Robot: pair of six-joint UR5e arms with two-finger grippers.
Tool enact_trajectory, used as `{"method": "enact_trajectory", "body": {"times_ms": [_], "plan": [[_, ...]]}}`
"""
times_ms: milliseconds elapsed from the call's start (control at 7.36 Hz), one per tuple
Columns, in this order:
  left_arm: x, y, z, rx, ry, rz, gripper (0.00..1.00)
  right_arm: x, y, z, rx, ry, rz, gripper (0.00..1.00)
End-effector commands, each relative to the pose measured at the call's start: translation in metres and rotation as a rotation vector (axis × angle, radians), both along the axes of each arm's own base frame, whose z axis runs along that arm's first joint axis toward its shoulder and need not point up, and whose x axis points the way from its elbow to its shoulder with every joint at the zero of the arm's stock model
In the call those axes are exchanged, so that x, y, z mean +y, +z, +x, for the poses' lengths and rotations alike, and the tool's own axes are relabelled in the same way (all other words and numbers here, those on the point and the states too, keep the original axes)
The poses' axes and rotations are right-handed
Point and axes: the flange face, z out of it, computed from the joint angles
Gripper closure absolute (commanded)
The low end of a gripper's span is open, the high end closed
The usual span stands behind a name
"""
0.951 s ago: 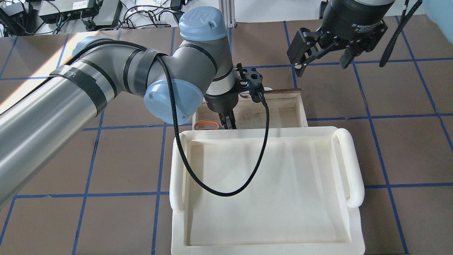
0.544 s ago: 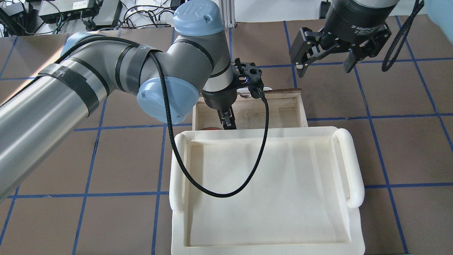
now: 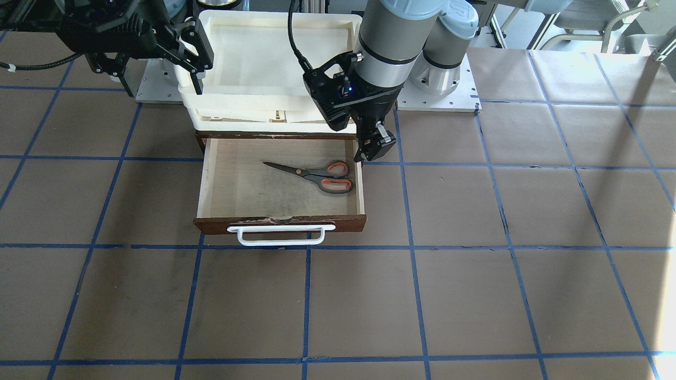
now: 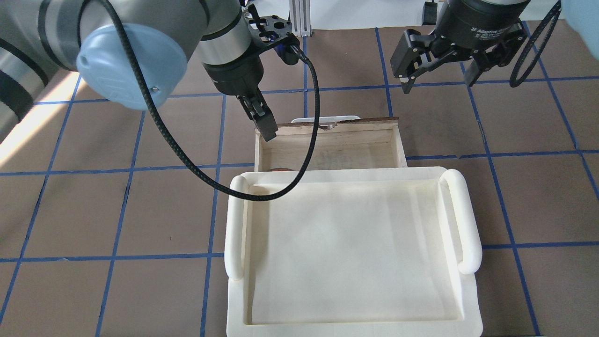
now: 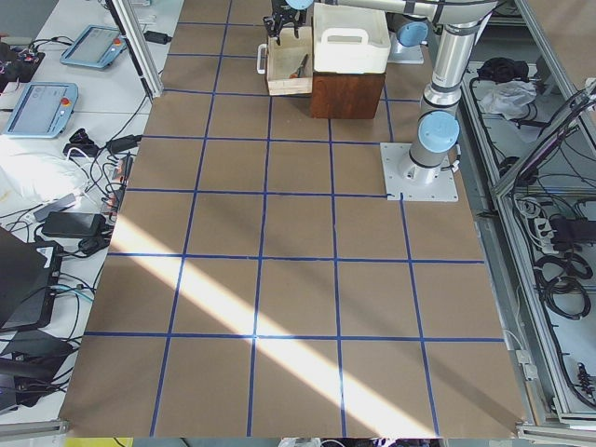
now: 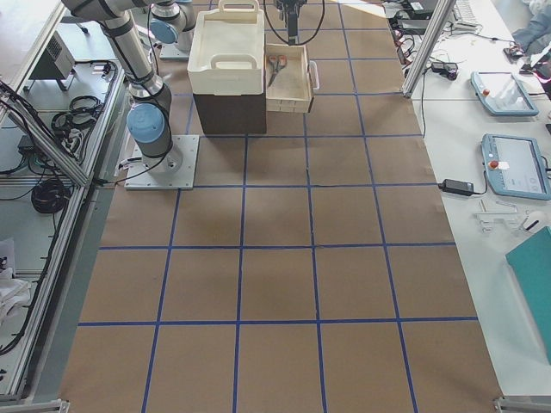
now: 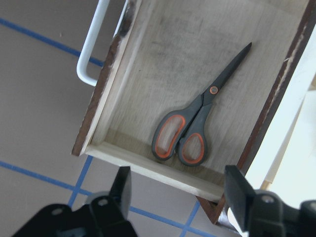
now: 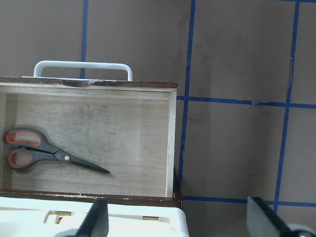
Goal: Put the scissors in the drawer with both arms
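Front view: we see scissors (image 3: 317, 174) flat in open drawer (image 3: 348, 223), long axis along drawer width, tips toward robot's right, handles at robot's-left end; left pincer (image 3: 374, 148) above that end.
Overhead: right pincer (image 4: 437, 78) apart, beyond drawer front.
Wrist views: we find both pincers spread, empty.

a robotics lab: robot arms (image 6: 148, 125) bolted to a blue-taped counter (image 6: 275, 258), teach pendants (image 6: 514, 163) and loose cables (image 5: 88, 191) alongside, aluminium framing (image 6: 428, 43) around.

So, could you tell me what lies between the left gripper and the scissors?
Only open air above the drawer, as the left wrist view shows: scissors inside, left gripper open outside.
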Motion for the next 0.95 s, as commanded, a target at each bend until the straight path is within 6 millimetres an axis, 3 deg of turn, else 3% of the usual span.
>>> {"method": "enact_trajectory", "body": {"times_ms": [0, 272, 408, 544, 816], "plan": [[0.002, 0.028, 0.031, -0.013, 0.426, 0.012, 0.19, -0.005, 0.003, 0.001, -0.004, -0.002, -0.035, 0.00], [-0.009, 0.036, 0.082, -0.038, 0.649, 0.010, 0.00, -0.005, 0.000, 0.000, 0.002, -0.002, -0.036, 0.00], [-0.012, 0.038, 0.105, -0.040, 0.813, 0.024, 0.00, -0.005, -0.003, 0.000, 0.000, -0.002, -0.033, 0.00], [-0.017, 0.041, 0.127, -0.050, 0.861, 0.016, 0.00, -0.006, -0.002, 0.001, 0.000, -0.001, -0.040, 0.00], [-0.013, 0.040, 0.146, -0.137, 0.899, -0.006, 0.00, -0.006, -0.005, 0.000, 0.000, -0.001, -0.037, 0.00]]}}
